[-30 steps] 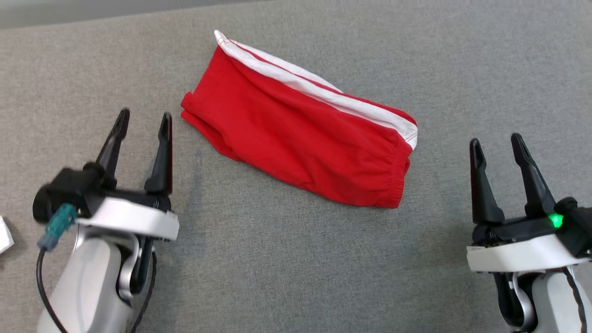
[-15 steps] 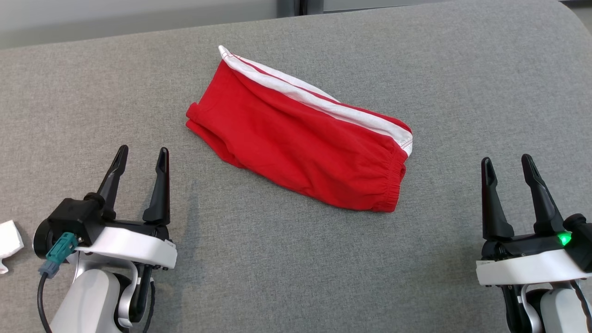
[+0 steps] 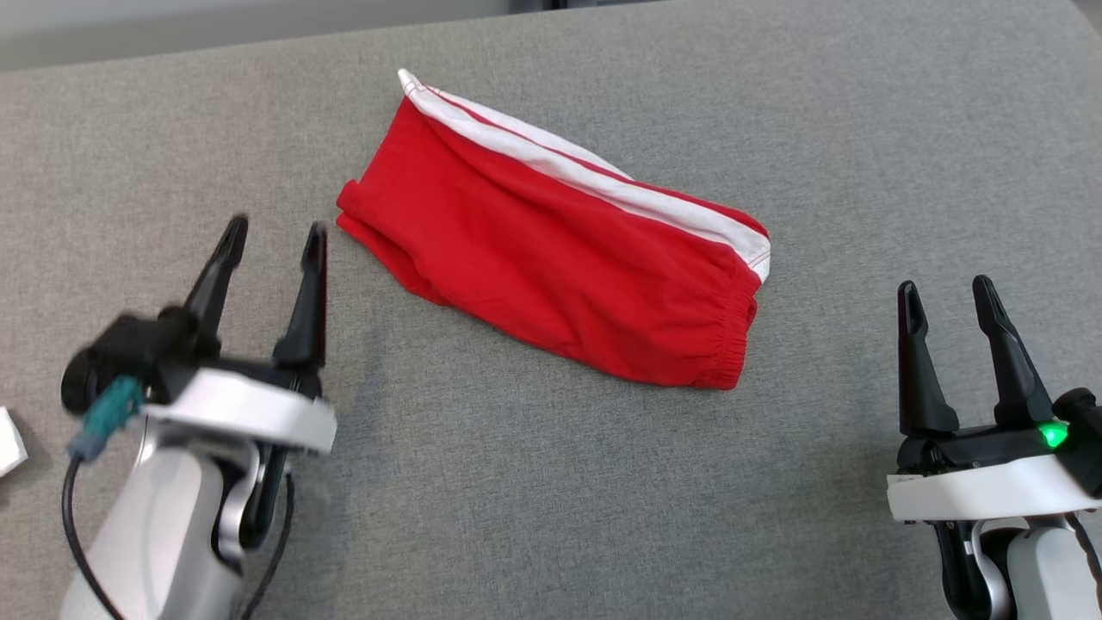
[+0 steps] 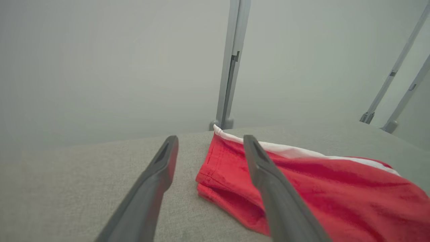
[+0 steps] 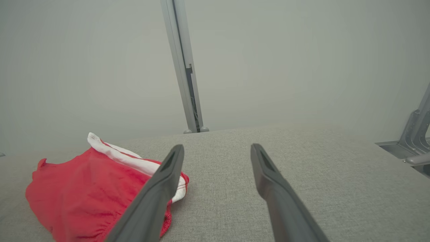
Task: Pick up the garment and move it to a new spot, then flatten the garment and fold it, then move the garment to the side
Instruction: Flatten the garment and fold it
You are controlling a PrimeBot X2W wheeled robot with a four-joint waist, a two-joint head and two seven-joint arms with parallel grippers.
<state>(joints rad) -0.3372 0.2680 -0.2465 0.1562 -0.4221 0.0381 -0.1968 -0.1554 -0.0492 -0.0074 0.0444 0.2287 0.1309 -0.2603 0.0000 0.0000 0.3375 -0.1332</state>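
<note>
Left tool (image 3: 276, 228) near garment (image 3: 551, 250), right tool (image 3: 945, 286) apart

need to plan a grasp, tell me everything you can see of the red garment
The red garment looks like soft cotton shorts, folded over, lying flat and slanted on the grey cloth surface. A white stripe runs along its far edge; a gathered elastic waistband ends its right side. The left claw and right claw, both open, stand clear of it.

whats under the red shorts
The red shorts lie directly on the grey fabric surface; nothing pokes out at their edges. Anything between their folded layers is covered.
</note>
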